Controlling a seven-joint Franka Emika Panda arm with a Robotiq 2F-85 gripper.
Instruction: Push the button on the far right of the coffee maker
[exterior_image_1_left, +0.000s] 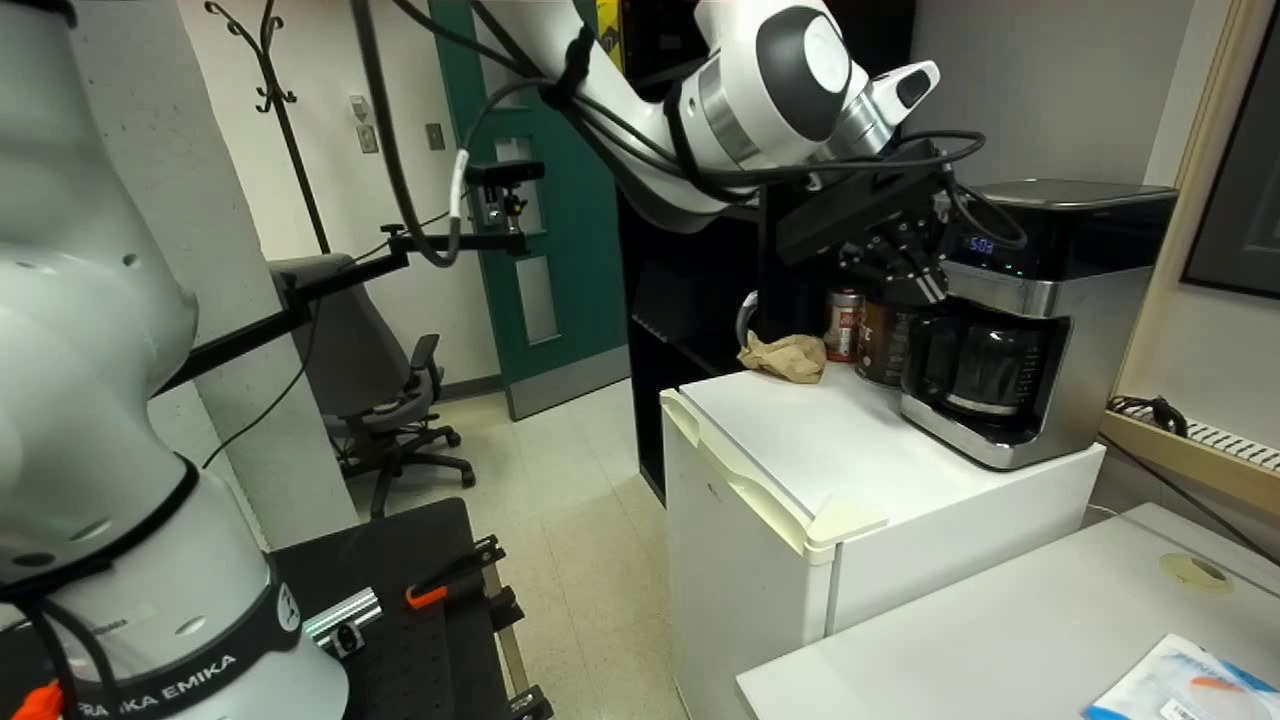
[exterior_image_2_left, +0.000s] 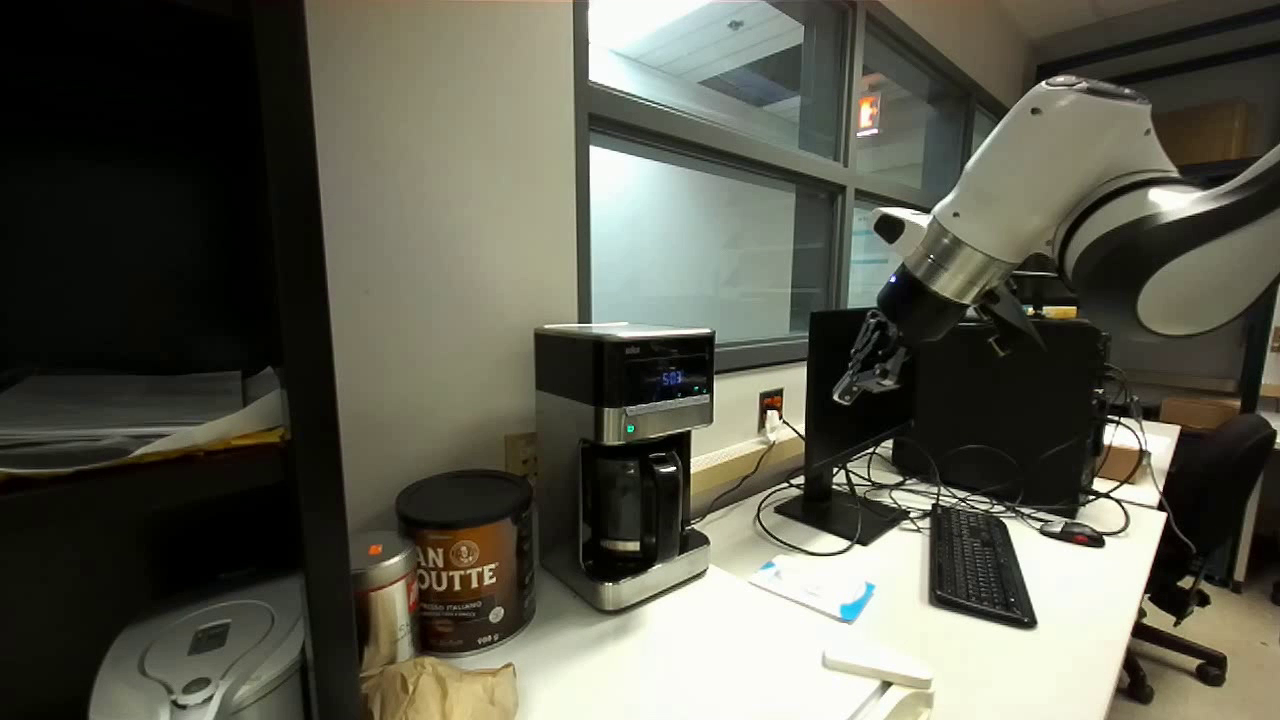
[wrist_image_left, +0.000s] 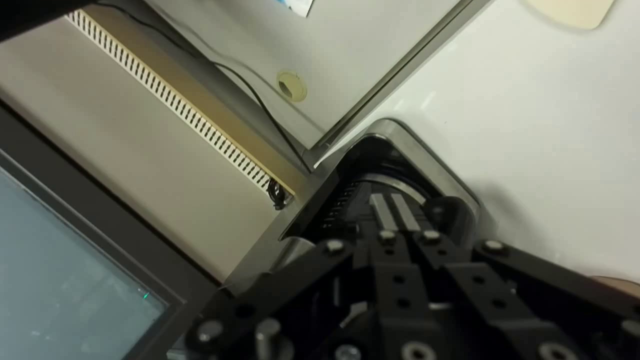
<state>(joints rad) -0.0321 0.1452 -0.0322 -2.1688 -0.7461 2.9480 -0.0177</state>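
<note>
Maker (exterior_image_2_left: 572, 370): is standing upright on the white surface (exterior_image_1_left: 850, 440), near the wall (exterior_image_2_left: 440, 230).
Display (exterior_image_2_left: 671, 378): is glowing blue, reading 5:03 in both ext. views.
Strip (exterior_image_2_left: 667, 406): is running below the display; far-R btn is appearing too small to tell.
Light (exterior_image_2_left: 630, 428): is glowing green, lower L of the front, in an ext. view.
Carafe (exterior_image_1_left: 995, 375): is sitting in the maker's lower recess, handle facing out.
Pincer (wrist_image_left: 394, 212): is hanging closed, fingers lying side by side w/ only a thin line showing btwn them; is gripping nothing.
Pincer pos.: is pointing obliquely down, apart from the maker; a clear gap is showing in an ext. view. In wrist view, fingertips (wrist_image_left: 383, 212) are overlapping the carafe along the line of sight.
Arm (exterior_image_2_left: 1050, 180): is angling down to the pincer.
Can (exterior_image_2_left: 470, 565): is standing on the surface, just beside the maker; brown, w/ black lid.
Tin (exterior_image_2_left: 385, 620): is standing just beside the can.
Paper (exterior_image_1_left: 785, 358): is lying crumpled near the tin.
</note>
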